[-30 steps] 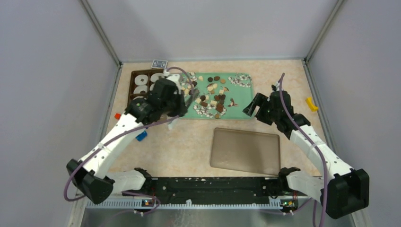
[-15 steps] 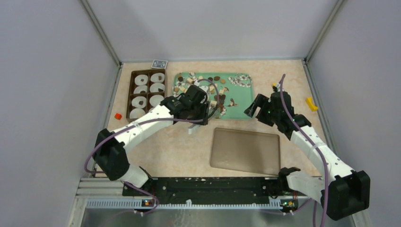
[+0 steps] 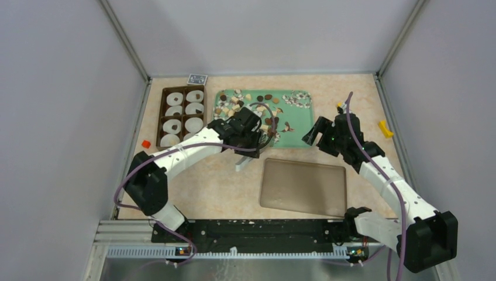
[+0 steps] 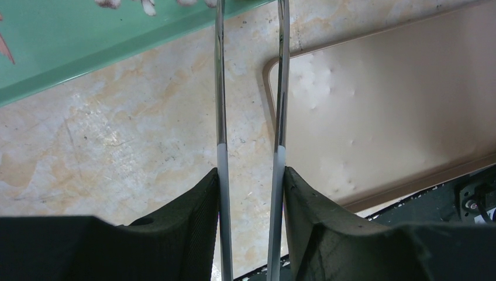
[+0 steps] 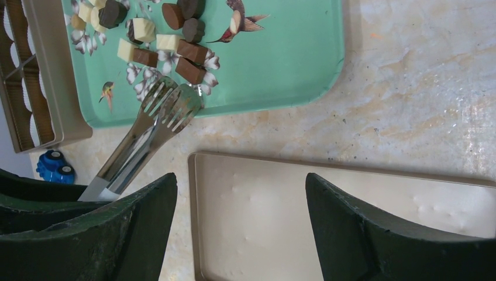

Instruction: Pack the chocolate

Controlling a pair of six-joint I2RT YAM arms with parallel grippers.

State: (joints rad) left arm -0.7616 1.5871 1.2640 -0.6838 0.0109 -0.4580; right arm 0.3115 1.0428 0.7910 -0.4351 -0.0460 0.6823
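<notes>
The chocolate (image 3: 264,112) lies as many small dark, cream and speckled pieces on a green tray (image 3: 301,123); some pieces show in the right wrist view (image 5: 175,50). My left gripper (image 3: 248,139) is shut on metal tongs (image 4: 219,88), both tong arms pressed between its fingers (image 4: 250,172). The tongs' forked tips (image 5: 171,106) rest at the tray's near edge beside brown pieces and hold nothing. My right gripper (image 3: 316,132) is open and empty (image 5: 241,178), above the table between the tray's right end and the lid.
A brown box (image 3: 162,111) with white paper cups stands left of the tray. A tan flat lid (image 3: 303,186) lies in front. A red block (image 3: 145,143), a yellow block (image 3: 383,129) and a blue card (image 3: 197,78) lie around. A blue toy car lies near the box.
My left arm has swung right from the box side to the tray's near edge, carrying the tongs. The right arm has barely moved.
</notes>
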